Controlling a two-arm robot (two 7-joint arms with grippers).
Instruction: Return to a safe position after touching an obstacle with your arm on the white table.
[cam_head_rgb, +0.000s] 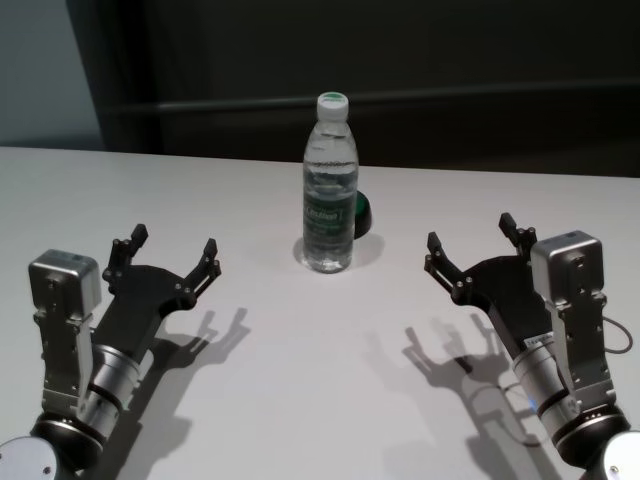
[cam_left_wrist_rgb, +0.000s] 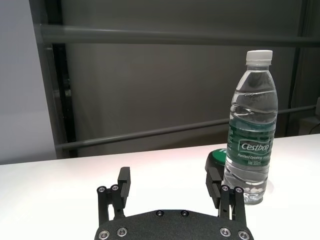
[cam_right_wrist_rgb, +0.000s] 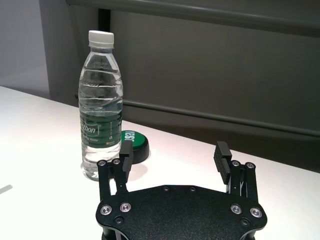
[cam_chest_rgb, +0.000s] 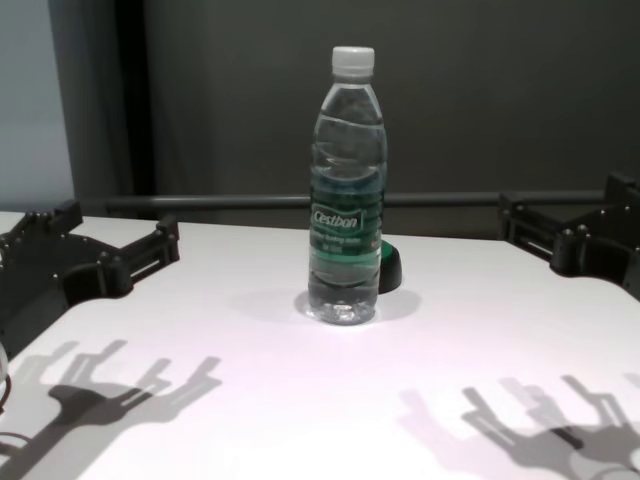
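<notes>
The obstacle, a tall clear water bottle (cam_head_rgb: 329, 190) with a white cap and dark green label, stands upright at the middle of the white table (cam_head_rgb: 300, 380). It also shows in the left wrist view (cam_left_wrist_rgb: 251, 130), the right wrist view (cam_right_wrist_rgb: 101, 107) and the chest view (cam_chest_rgb: 346, 190). My left gripper (cam_head_rgb: 172, 250) is open and empty, held above the table to the bottle's left, apart from it. My right gripper (cam_head_rgb: 472, 243) is open and empty to the bottle's right, also apart. Both also show in the chest view, left (cam_chest_rgb: 115, 245) and right (cam_chest_rgb: 565, 230).
A low round green and black button (cam_head_rgb: 361, 213) sits on the table right behind the bottle, touching or nearly touching it. A dark wall with a horizontal rail lies beyond the table's far edge (cam_head_rgb: 480, 170).
</notes>
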